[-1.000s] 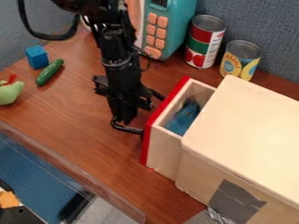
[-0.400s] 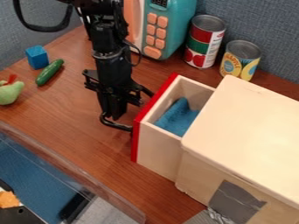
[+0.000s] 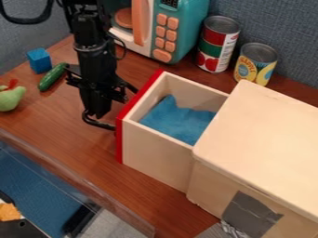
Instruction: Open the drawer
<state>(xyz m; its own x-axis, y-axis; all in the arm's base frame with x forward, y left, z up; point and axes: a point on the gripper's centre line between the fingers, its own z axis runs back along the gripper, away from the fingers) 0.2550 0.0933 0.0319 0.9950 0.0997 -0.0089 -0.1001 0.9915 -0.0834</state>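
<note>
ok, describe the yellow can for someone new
Find the teal toy microwave at the back. To its right in the view stands a red-and-green can. Yours is the can beside it, shorter and yellow-labelled.

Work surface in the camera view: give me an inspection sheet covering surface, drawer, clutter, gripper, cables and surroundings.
Surface: brown wood-grain table.
Job's things: red-fronted drawer standing open from its wooden cabinet, blue cloth inside; black curved handle on the front.
Clutter: blue block, toy cucumber and green toy at left; two cans behind the cabinet.
Gripper: black gripper at the handle.
Cables: black cable looping at upper left.
Surroundings: toy microwave and blue-gray fabric partition behind; gray tape on the cabinet's side.
</note>
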